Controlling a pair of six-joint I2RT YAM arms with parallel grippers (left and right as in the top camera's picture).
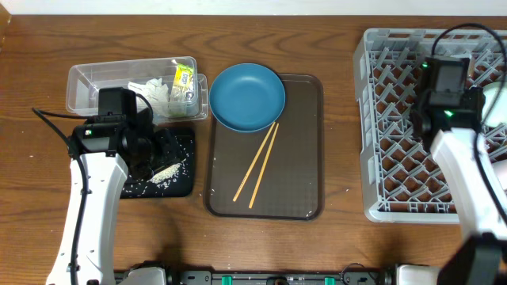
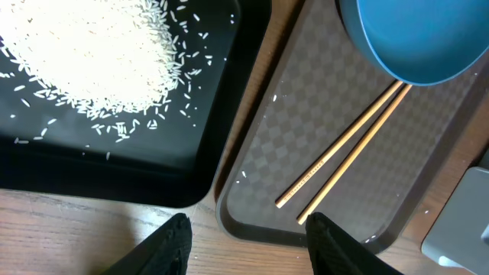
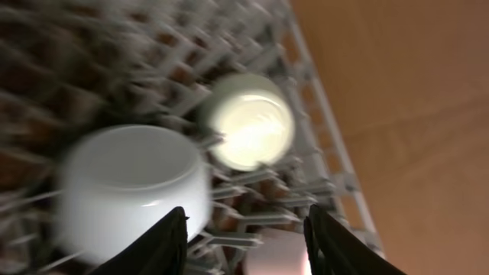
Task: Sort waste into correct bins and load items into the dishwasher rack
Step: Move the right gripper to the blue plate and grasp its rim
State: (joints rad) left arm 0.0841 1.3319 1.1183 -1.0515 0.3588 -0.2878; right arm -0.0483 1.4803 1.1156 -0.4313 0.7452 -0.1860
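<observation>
**Spotter:** Right side, what have you got?

**Me:** Nothing. My right gripper (image 3: 246, 237) hangs over the rack (image 1: 380, 158), jaws apart with only air between them. The wrist view is smeared, but I can see a white bowl (image 3: 134, 191), a pale green bowl (image 3: 248, 122) and what looks like a pink cup (image 3: 279, 256) among the pegs by the rack's right edge.

**Spotter:** And the left?

**Me:** Left gripper (image 2: 248, 237) is parted and empty too, above the black tray's (image 2: 114, 176) near right corner. The rice (image 2: 84, 53) is heaped inside. Wrapper (image 1: 183, 79) and tissue (image 1: 154, 93) lie at the right end of the clear tub (image 1: 87, 83).

**Spotter:** So what's unloaded?

**Me:** The plate (image 1: 247, 96) sits on the brown tray's (image 1: 305, 198) far left corner with its rim overhanging. The chopsticks (image 1: 257, 165) slant across the tray's middle, nearly meeting by the plate. My read is to rise straight off the pegs first. The chopsticks are thin and flat, so I'd come in low and pinch both where they converge. For the plate, I'd grip the overhanging rim and stand it between pegs.
</observation>
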